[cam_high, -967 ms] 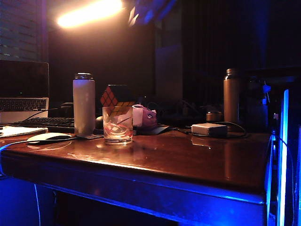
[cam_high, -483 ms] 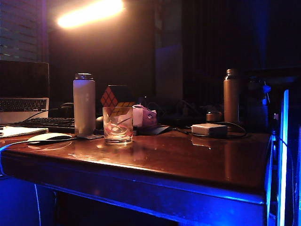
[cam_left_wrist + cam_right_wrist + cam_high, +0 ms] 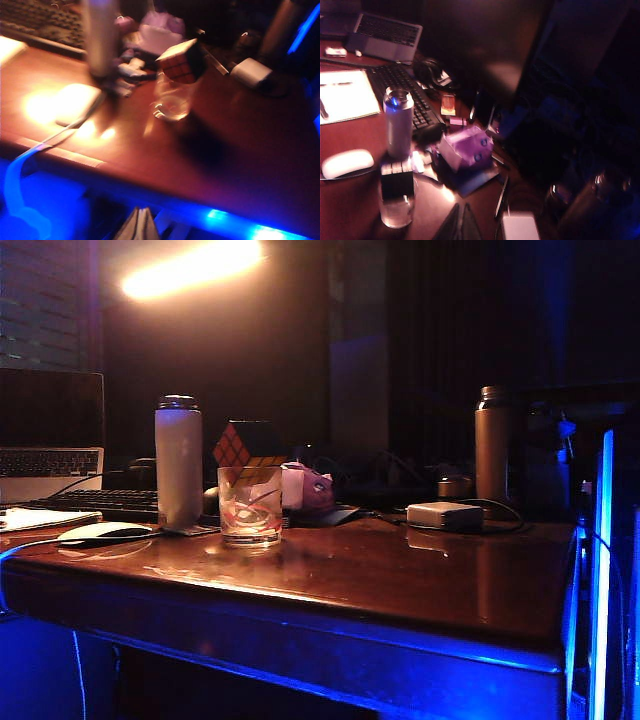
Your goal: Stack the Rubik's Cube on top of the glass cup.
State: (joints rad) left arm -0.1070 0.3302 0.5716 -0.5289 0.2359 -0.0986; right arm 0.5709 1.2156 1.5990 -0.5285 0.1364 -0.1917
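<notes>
Stacking step judged complete: the cube (image 3: 247, 443) sits on the rim of the glass (image 3: 250, 506), neither gripper touching it.

In the exterior view the glass stands on the table (image 3: 400, 580) at about 9 o'clock from the table's middle, the cube tilted on top, a white bottle (image 3: 179, 462) just beside it at 9 o'clock; no arm shows there; the left gripper (image 3: 138, 226) hangs off the table's near edge, looking back at cube (image 3: 182, 61) and glass (image 3: 172, 100), fingertips together and empty; the right gripper (image 3: 458, 222) is above the table beside cube (image 3: 397, 178) and glass (image 3: 396, 210), jaws closed on nothing; the next move calls only for keeping clear, since the cube's tilted seat looks easy to disturb.
</notes>
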